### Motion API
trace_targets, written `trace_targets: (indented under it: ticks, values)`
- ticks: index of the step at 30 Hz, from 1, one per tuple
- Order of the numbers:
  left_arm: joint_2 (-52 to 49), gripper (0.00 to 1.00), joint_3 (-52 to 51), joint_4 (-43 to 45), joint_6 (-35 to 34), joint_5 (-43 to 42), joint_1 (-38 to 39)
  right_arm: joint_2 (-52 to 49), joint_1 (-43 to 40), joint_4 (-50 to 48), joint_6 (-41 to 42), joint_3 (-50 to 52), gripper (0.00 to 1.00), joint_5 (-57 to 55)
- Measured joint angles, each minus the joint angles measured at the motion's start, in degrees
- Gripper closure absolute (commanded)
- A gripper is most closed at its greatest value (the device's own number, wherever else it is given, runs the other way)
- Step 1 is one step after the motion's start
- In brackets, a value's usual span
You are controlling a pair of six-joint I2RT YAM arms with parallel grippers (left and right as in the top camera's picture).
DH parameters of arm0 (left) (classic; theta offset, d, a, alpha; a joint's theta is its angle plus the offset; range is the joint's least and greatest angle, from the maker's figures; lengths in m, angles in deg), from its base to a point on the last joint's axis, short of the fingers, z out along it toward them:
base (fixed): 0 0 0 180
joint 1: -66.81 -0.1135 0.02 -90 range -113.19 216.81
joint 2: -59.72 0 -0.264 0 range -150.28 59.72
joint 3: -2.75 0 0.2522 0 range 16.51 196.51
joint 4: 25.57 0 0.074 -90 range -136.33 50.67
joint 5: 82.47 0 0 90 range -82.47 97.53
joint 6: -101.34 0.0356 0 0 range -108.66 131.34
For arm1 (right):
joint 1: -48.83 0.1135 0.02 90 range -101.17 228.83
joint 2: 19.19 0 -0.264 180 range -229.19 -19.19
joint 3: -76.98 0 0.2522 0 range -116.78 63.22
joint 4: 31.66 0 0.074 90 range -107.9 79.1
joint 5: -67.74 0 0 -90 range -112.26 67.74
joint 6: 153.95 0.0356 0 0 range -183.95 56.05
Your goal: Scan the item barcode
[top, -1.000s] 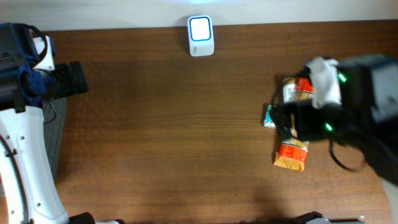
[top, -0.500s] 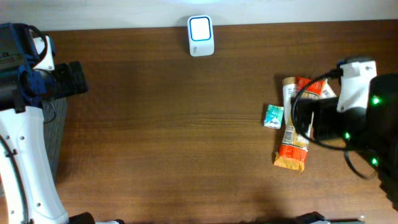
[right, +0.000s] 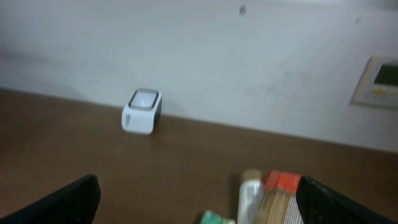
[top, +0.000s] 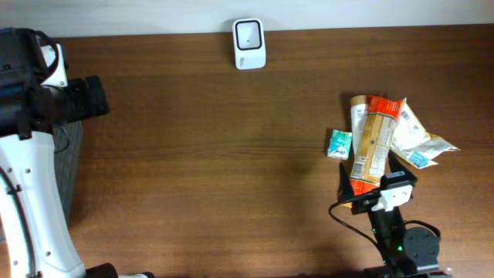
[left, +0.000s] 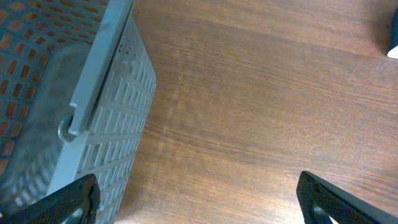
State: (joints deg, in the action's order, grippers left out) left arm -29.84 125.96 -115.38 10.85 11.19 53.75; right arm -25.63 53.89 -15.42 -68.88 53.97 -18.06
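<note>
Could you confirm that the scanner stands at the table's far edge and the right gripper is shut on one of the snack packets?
Not quite. The right gripper is open and holds nothing: the right wrist view shows its jaws wide apart, with the packets lying ahead of them. The scanner does stand at the far edge of the table.

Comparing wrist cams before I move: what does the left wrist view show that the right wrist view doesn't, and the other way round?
Only the left wrist view shows the gray perforated basket, close at frame left. Only the right wrist view clearly shows the white scanner by the wall, the snack packs at the bottom edge, a small green packet beside them, and a wall panel. Both show the brown wooden table. Each also shows its own gripper, the left gripper and the right gripper, open and holding nothing.
</note>
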Motion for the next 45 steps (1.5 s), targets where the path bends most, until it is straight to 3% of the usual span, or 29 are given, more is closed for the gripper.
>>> trace_targets:
  ticks: [6,34,40,42,45]
  values:
    - [0.0,0.01,0.0,0.0,0.0,0.0,0.0,5.5,0.0,1.2,0.0,8.4,0.01,0.0]
    - [1.1,0.01,-0.8,0.2,0.0,0.0,0.8,5.5,0.0,1.6,-0.2,8.4,0.01,0.0]
    - [17.2,0.01,-21.5,1.9,0.9,4.4,7.5,5.7,0.0,1.6,-0.2,8.4,0.01,0.0]
    - [21.9,0.01,-29.8,10.4,0.9,4.8,9.5,5.7,0.0,1.5,-0.2,8.4,0.01,0.0]
    - [34.0,0.01,-50.6,37.4,1.1,2.2,11.0,5.8,0.0,1.6,-0.2,8.4,0.01,0.0]
